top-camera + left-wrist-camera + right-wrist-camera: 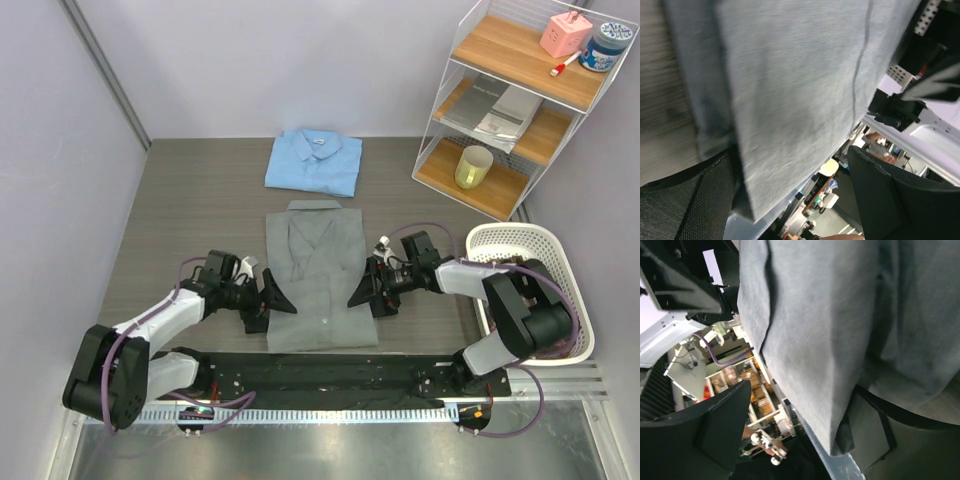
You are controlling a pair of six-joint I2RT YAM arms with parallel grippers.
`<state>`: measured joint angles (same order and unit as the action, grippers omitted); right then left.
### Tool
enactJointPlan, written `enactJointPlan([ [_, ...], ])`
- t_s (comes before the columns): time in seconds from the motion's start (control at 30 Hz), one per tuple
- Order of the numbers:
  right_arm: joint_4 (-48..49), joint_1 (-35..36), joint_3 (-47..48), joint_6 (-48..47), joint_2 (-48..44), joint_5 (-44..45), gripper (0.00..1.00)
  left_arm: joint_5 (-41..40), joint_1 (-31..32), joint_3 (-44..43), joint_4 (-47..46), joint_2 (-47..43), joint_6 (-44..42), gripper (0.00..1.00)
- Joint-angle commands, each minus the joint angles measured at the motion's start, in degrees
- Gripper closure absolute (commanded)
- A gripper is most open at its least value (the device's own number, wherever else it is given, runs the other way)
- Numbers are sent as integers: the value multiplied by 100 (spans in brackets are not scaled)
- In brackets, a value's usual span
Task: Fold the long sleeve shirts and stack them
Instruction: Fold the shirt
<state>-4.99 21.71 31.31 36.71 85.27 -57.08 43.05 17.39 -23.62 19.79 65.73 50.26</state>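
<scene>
Your left claw (272, 303) is spread wide and holds nothing. In its wrist view the two dark fingers (695, 210) stand well apart with the shirt's edge hanging between them. The cloth covers part of one finger, but you cannot tell whether that finger has gone under the hem or only touches it. Your right claw (366, 292) mirrors this, jaws wide and nothing pinched, with grey cloth filling the gap in its wrist view.

From the left claw, the grey shirt (320, 280) lies at 3 o'clock. From the right claw it lies at 9 o'clock. Each claw sits right at a side edge of the lower half. The shirt lies flat on the surface (200, 210), front up, sleeves already turned in. Its long axis runs 12 to 6, collar at 12 and hem at 6. Neither arm is nearer, so the next fold looks like a two-handed lift of the hem end toward the collar.

The left arm (165, 318) and right arm (470, 280) both lie low, forearms reaching inward and wrists turned so the claws face each other across the cloth.

The blue shirt (313, 163) is already folded at 12 o'clock, just beyond the grey collar and not touching it.
</scene>
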Motion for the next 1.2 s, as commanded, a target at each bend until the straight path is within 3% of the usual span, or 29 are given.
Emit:
enactJointPlan([
  [0.0, 666, 78, 244, 231, 471, -286, 22, 476, 326, 68, -1948, 71, 624, 16],
  [0.07, 780, 114, 305, 249, 569, -330, 30, 485, 484, 76, -2399, 167, 853, 18],
  [0.2, 1114, 175, 244, 433, 630, -269, 32, 257, 669, 120, -3112, 457, 907, 20],
  [0.3, 1291, 193, 305, 452, 762, -216, 33, -33, 669, 156, -3034, 677, 793, 19],
  [0.4, 1176, 202, 385, 179, 903, -76, 47, -182, 661, 68, -2701, 783, 696, 22],
  [0.43, 950, 202, 393, 83, 929, -14, 56, -209, 652, 42, -2508, 766, 661, 25],
  [0.53, 344, 193, 455, -453, 868, 65, 76, -253, 634, -125, -1999, 546, 407, 47],
  [0.57, 211, 201, 464, -585, 764, 205, 80, -244, 643, -178, -1692, 441, 240, 58],
  [0.63, 26, 202, 429, -779, 666, 284, 90, -445, 643, -450, -1103, 72, -6, 64],
  [0.7, -37, 184, 385, -858, 474, 565, 92, -795, 643, -617, -189, -156, -348, 72],
  [0.73, -19, 184, 367, -876, 438, 636, 92, -920, 643, -731, 101, -323, -429, 75],
  [0.77, -10, 193, 376, -893, 429, 706, 92, -1130, 643, -784, 652, -342, -516, 91],
  [0.8, -19, 184, 385, -894, 437, 820, 93, -1558, 643, -828, 927, -351, -630, 92],
  [0.83, -19, 193, 411, -894, 455, 830, 93, -1676, 634, -803, 1052, -316, -649, 78],
  [0.93, -54, 184, 481, -937, 586, 988, 92, -1755, 634, -733, 887, -115, -491, 54],
  [1.07, -282, 210, 578, -1078, 859, 1208, 80, -1957, 555, -592, 728, -78, -499, 55],
  [1.13, -492, 210, 657, -1122, 947, 1287, 66, -2072, 547, -609, 833, -43, -517, 57],
  [1.17, -563, 202, 701, -1166, 947, 1304, 53, -2098, 546, -635, 851, 26, -535, 57],
])
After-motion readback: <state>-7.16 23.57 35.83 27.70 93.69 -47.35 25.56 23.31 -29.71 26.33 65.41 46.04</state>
